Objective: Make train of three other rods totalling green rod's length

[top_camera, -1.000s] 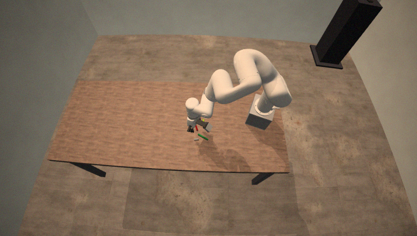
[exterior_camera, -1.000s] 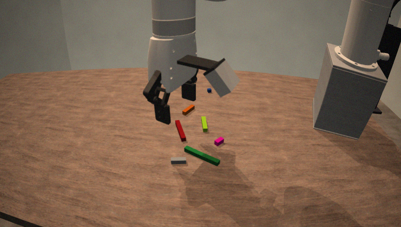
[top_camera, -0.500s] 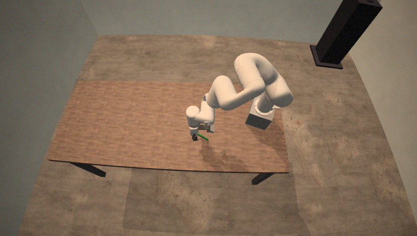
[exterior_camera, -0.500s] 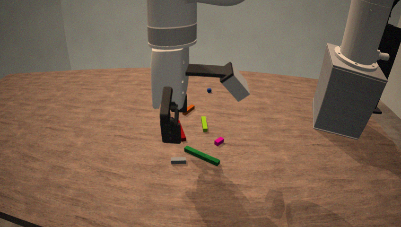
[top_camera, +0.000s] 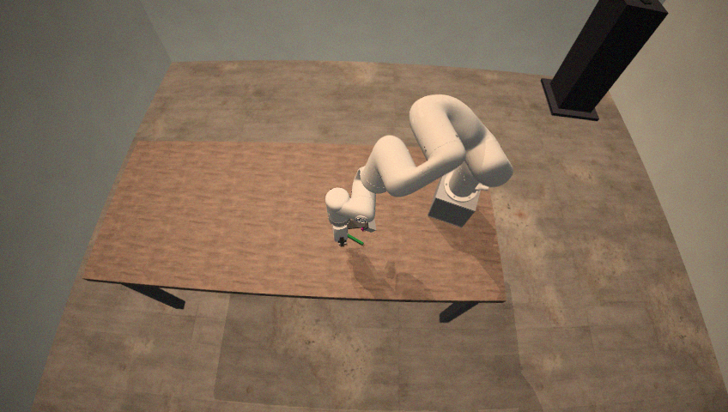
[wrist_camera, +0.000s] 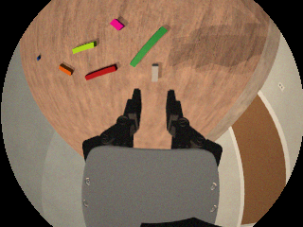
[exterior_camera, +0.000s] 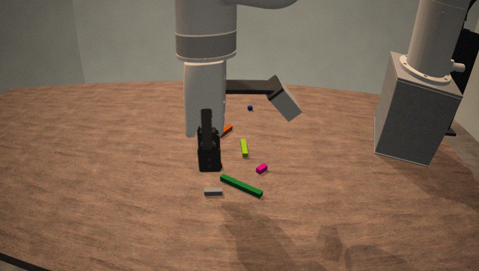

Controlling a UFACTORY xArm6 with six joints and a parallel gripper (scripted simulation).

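The green rod (top_camera: 355, 239) (exterior_camera: 241, 185) (wrist_camera: 149, 46) lies slanted on the table. The grey rod (exterior_camera: 213, 192) (wrist_camera: 154, 73) lies near its left end in the exterior view. The magenta rod (exterior_camera: 261, 168) (wrist_camera: 116, 24), lime rod (exterior_camera: 244, 147) (wrist_camera: 84, 47), orange rod (exterior_camera: 227, 130) (wrist_camera: 65, 69) and small blue rod (exterior_camera: 249, 107) (wrist_camera: 39, 58) lie apart. The red rod (wrist_camera: 101, 72) is mostly hidden behind the fingers in the exterior view. My gripper (wrist_camera: 153, 97) is partly open and empty above the table, with the grey rod just ahead of its fingertips in the wrist view.
The wooden table (top_camera: 204, 219) (exterior_camera: 100, 201) carries all the rods, which lie scattered and separate. The arm's pedestal (top_camera: 451, 209) (exterior_camera: 413, 121) stands at the right. The wrist camera's bracket (exterior_camera: 248, 86) sticks out beside the gripper.
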